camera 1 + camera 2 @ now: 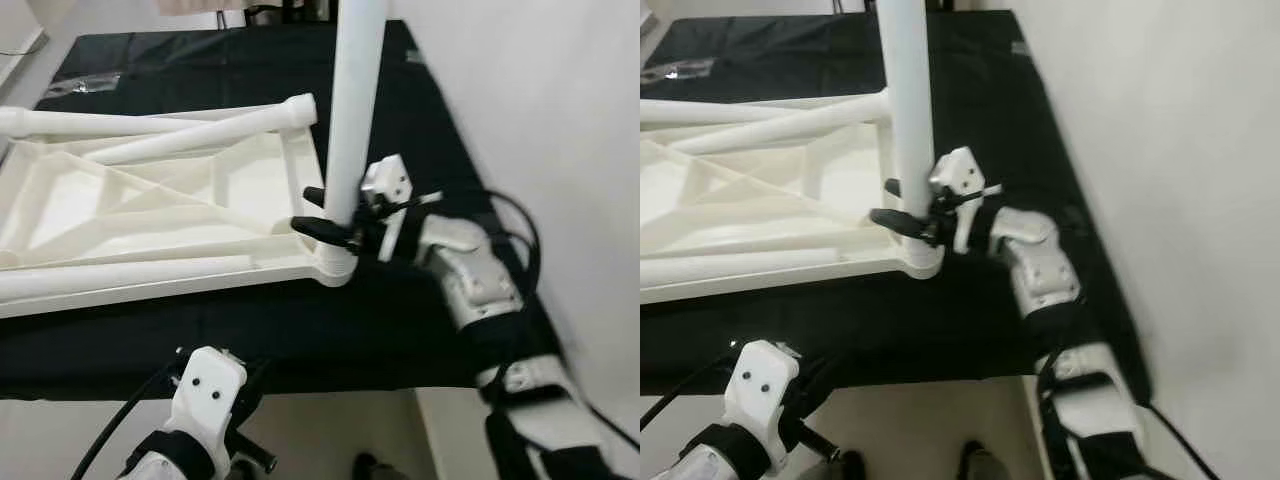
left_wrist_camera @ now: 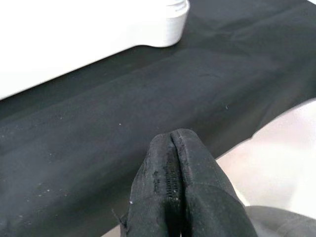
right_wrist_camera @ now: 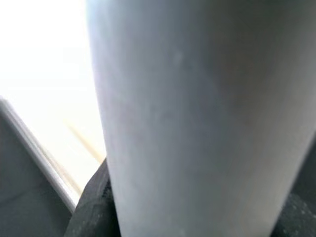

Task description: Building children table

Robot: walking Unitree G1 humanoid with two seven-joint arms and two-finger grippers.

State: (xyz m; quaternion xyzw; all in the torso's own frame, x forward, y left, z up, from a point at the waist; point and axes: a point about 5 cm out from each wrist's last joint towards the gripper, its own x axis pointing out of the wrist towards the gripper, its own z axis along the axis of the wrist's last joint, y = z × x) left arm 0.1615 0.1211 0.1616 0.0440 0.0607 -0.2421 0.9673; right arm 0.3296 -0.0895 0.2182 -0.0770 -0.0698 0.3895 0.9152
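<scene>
Below, the parts are listed as seen from the head views.
Tabletop [image 1: 150, 215]: a white ribbed panel, laid upside down on the black cloth [image 1: 400, 130].
Upright leg [image 1: 352, 110]: a white tube, stood in the corner socket [image 1: 335, 268] at the panel's near right corner.
Loose legs [image 1: 200, 130]: white tubes laid across the panel.
Right end effector [image 1: 322, 213]: closed around the upright leg just above the socket, one black finger on each side.
Left end effector [image 2: 174, 163]: fingers pressed together on nothing, held low at the cloth's near edge, well apart from the panel.
</scene>
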